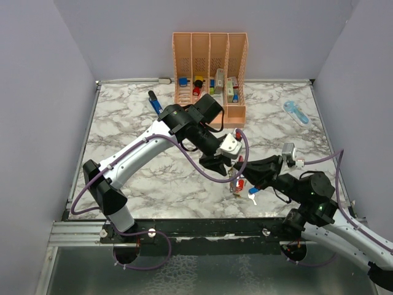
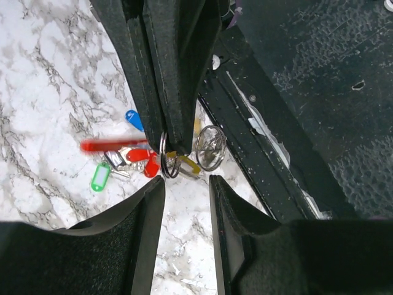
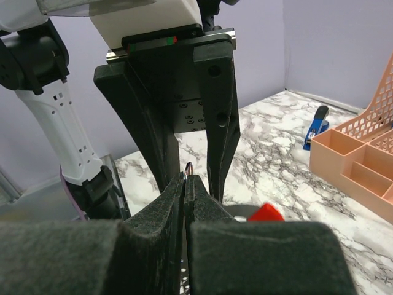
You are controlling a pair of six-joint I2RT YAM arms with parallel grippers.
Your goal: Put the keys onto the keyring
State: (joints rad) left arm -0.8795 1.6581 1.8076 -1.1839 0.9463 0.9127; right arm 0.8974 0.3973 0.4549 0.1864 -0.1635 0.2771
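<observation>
Left wrist view, entry 1: a thin silvery metal keyring (image 2: pixel 167 165) is pinched at its upper arc by the right gripper (image 2: pixel 164 140), whose black padded fingers are pressed together on it. The ring is held upright and is seen nearly edge-on, with its lower arc free below the fingertips, over the white grey-veined marble table top (image 2: pixel 43 92).

Entry 2: small keys with coloured plastic heads (image 2: pixel 138 155) are fanned from the ring toward the left of this view, their long axes lying roughly across the picture. A green tag (image 2: pixel 98 178) is outermost and a blue head (image 2: pixel 132 117) lies farther up. A yellow piece (image 2: pixel 189 162) and a round silvery piece (image 2: pixel 210 147) are set on the ring's other side. A blurred red strap (image 2: pixel 104 145) is stretched crosswise above the red key. Whether any key is threaded on the ring cannot be told.

Entry 3: the left gripper (image 2: pixel 187 184) is held with its jaws apart and nothing clamped between them. Its tips are placed just beside the ring.

Top external view: the bunch is located right of centre, near the table's near edge. At the far edge are noted a tall orange slotted rack (image 1: pixel 210 74), a dark-blue pen-shaped tool (image 1: pixel 155 102) and a pale-blue elongated gadget (image 1: pixel 296 112).
</observation>
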